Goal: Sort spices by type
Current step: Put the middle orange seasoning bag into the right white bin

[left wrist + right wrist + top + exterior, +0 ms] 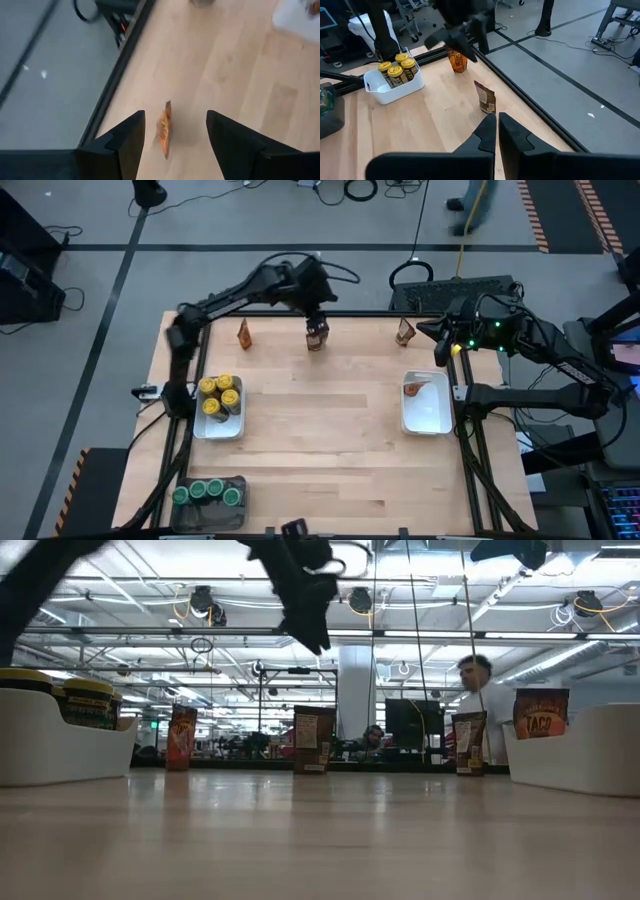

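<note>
Three brown-orange packets stand upright on their lower edges along the table's far edge: left [243,333], middle [316,342] and right [404,332]. My left gripper [316,327] hangs open well above the middle packet [314,740]. In the left wrist view this packet [165,131] shows edge-on between the two fingers, untouched. A fourth packet [413,388] lies in the right white tray [428,418]. Yellow-lidded jars [220,393] stand in the left white tray [217,427]. Green-lidded jars [207,492] fill a dark grey tray. My right gripper [497,122] waits shut over the table's far right corner.
The black frame rail [360,313] runs just behind the packets along the far edge. The wide middle of the wooden table [320,430] lies between the two white trays. A person [485,700] shows in the room beyond the table.
</note>
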`<state>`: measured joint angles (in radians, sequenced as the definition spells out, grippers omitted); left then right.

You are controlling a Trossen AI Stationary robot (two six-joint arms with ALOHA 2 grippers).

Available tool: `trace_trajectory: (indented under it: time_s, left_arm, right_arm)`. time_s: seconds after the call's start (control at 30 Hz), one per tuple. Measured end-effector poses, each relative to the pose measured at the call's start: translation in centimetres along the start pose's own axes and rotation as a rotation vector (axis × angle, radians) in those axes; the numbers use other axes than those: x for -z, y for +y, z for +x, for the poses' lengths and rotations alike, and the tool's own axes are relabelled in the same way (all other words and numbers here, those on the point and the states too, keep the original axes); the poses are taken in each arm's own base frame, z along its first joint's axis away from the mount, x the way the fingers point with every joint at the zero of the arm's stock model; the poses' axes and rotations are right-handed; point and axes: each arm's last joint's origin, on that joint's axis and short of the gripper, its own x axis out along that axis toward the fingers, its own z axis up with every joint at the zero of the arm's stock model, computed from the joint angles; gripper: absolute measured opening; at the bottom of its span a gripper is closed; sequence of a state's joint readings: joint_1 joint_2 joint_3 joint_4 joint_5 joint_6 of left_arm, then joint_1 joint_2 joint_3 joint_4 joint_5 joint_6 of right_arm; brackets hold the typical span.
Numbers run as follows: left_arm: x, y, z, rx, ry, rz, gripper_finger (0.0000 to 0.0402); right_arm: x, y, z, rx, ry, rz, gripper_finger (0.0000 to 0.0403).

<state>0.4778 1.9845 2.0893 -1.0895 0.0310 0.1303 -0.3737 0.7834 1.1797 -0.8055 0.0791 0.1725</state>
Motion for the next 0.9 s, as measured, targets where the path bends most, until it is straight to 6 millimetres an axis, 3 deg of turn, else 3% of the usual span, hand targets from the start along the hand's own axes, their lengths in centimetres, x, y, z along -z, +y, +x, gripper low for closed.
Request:
trace_trajectory:
  time_s: [0.1,0.23,0.4,0.53,0.9]
  left_arm:
    - [2.3,-0.4,-0.8,-0.051,-0.106,-0.041,0.0216]
    - [5.1,-0.2,-0.2,-0.095,-0.277,-0.079,0.0216]
    - [7.4,0.8,2.2,-0.053,-0.201,-0.102,0.0216]
    - [7.5,1.2,4.1,-0.035,-0.207,-0.101,0.0216]
    - [7.4,1.1,5.1,0.043,-0.218,-0.064,0.0216]
  right_arm:
    - [0.0,0.0,0.1,0.0,0.0,-0.013,0.0]
    - [-0.2,0.1,0.4,-0.002,-0.011,-0.03,0.0]
    - [-0.4,0.2,1.1,0.0,0.003,-0.028,0.0]
    - [-0.4,0.2,2.1,0.004,0.034,-0.022,0.0]
    - [-0.1,0.3,3.3,0.01,0.097,-0.025,0.0]
